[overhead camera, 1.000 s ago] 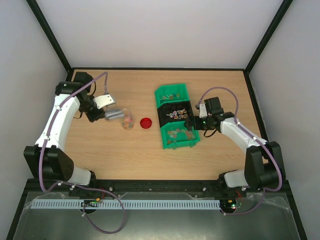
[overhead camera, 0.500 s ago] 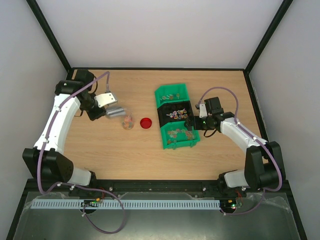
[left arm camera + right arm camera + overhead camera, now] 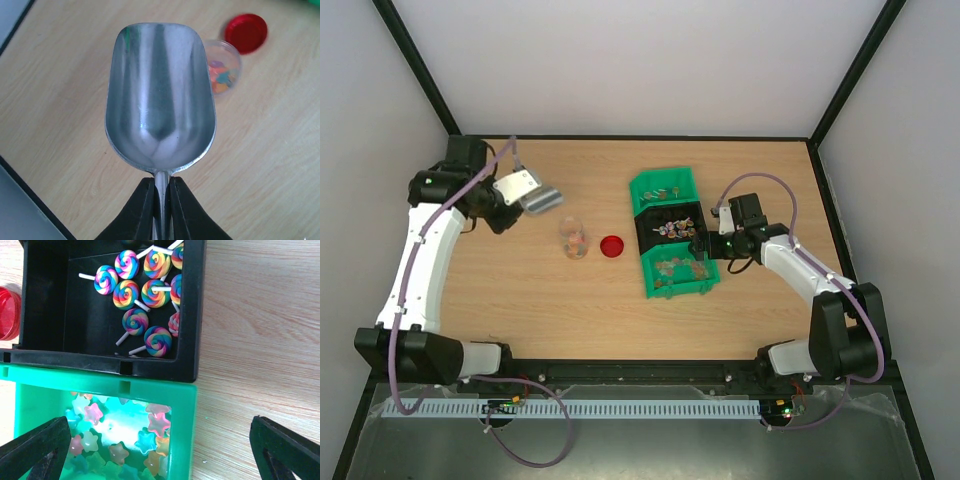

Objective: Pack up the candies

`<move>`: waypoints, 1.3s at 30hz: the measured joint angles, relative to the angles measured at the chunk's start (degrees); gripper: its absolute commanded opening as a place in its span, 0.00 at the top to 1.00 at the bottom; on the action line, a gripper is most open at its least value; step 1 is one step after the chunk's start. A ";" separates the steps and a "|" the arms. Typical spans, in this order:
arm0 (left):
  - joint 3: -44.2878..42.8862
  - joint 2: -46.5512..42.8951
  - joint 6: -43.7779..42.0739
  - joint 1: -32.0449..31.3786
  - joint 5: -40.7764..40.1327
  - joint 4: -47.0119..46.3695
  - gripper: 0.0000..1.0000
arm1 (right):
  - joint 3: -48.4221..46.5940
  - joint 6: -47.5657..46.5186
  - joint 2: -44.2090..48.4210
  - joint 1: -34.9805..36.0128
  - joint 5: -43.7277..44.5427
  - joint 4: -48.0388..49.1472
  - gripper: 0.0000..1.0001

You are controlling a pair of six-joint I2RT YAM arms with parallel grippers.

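Several coloured candies (image 3: 222, 80) lie in a clear jar (image 3: 575, 241) at nine o'clock of the red lid (image 3: 612, 246), with the left gripper (image 3: 161, 187) at the jar's ten o'clock clamping an empty scoop (image 3: 160, 95), while the right gripper (image 3: 160, 450) hangs wide open over bins (image 3: 100, 377) whose lollipops (image 3: 135, 292) and stars (image 3: 92, 412) only its wrist camera resolves.

I see the lid (image 3: 612, 246) just beside the jar (image 3: 575, 240), black bin (image 3: 641, 232) between green bins (image 3: 646, 275); scoop (image 3: 160, 95) seems off the table (image 3: 520, 290).

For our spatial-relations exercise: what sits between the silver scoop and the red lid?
A small clear jar holding candies; the top and left wrist views both show it.
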State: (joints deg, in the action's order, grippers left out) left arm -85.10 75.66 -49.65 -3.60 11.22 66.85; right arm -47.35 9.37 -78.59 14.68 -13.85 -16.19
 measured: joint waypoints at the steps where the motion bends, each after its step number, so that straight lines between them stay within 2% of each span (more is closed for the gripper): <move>1: 0.02 -0.04 1.70 1.40 0.94 -1.20 0.98 | -0.11 -0.07 -0.02 0.00 0.26 0.00 0.01; 5: 1.16 -0.31 8.11 4.94 3.50 -6.29 0.98 | -0.83 -0.46 -0.98 0.00 2.64 0.00 0.00; 15: 8.68 -0.81 20.68 11.80 9.05 -16.76 0.98 | -6.10 -4.94 -9.44 -0.46 9.35 -2.62 0.05; 25: 21.40 -1.31 27.43 14.58 9.81 -25.20 0.98 | -16.44 -11.21 -20.15 -8.09 14.05 -1.81 0.07; 33: 26.91 5.49 31.34 14.82 9.68 -35.85 0.98 | -24.79 -16.37 -28.44 -14.53 14.97 -0.20 0.07; 39: 27.41 11.56 31.58 14.82 9.05 -40.94 0.98 | -31.06 -18.82 -32.59 -16.74 15.19 -0.52 0.07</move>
State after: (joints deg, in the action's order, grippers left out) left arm -57.69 87.22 -18.06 11.22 20.27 25.91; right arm -78.41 -9.45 -111.18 -2.07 1.34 -16.71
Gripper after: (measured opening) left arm 0.095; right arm 0.932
